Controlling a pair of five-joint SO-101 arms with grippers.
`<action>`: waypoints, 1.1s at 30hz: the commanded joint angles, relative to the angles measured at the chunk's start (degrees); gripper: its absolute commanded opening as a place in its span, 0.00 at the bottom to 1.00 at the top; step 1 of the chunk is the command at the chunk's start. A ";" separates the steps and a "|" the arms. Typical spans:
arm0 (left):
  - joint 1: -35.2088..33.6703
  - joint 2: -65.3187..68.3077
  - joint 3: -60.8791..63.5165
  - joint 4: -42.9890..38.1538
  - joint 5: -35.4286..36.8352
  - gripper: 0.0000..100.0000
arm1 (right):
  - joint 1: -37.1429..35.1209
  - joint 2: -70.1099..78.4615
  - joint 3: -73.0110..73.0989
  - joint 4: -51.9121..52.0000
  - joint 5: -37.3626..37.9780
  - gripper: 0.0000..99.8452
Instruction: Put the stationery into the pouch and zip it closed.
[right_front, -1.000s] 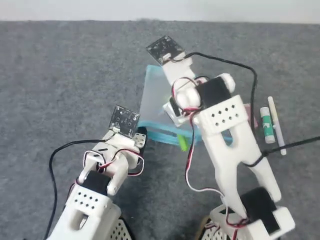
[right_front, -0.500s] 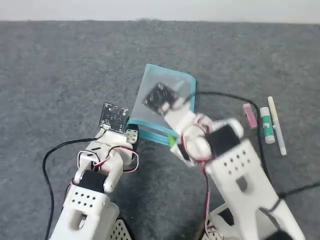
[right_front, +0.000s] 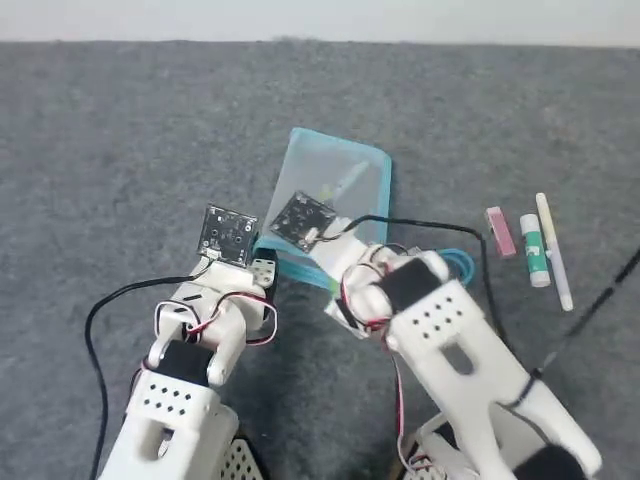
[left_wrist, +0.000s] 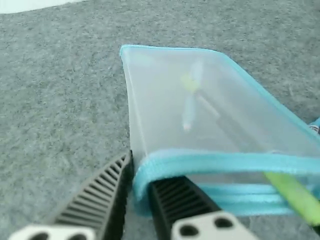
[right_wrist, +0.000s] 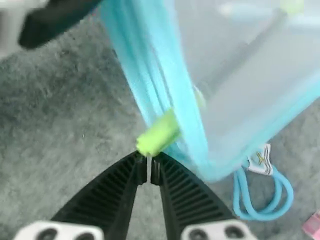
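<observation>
One pouch (left_wrist: 200, 115), rim pinched in left gripper (left_wrist: 136, 170), half-hidden green pen (right_wrist: 157, 134) at nearly closed right gripper (right_wrist: 149, 162)

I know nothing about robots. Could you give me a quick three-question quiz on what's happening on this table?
1. True or false: the left arm's fingers pinch the pouch by its edge.
2. What pokes out of the pouch just in front of the right arm's fingers? A) a green pen B) scissors C) a ruler
3. How many stationery items lie on the table outside the pouch?

Key: 1 true. 2 A. 3 three: pink eraser, glue stick, white pen.
</observation>
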 joint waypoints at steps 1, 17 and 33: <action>0.00 -0.97 -1.10 -2.20 0.97 0.01 | 0.40 3.82 -8.09 -2.59 -2.90 0.02; 0.00 -0.97 -1.01 -2.11 0.88 0.01 | -0.66 9.54 -21.54 -4.62 -11.87 0.03; -0.44 -0.97 -0.75 -2.11 0.88 0.01 | 8.13 8.31 -10.46 -8.04 -9.85 0.03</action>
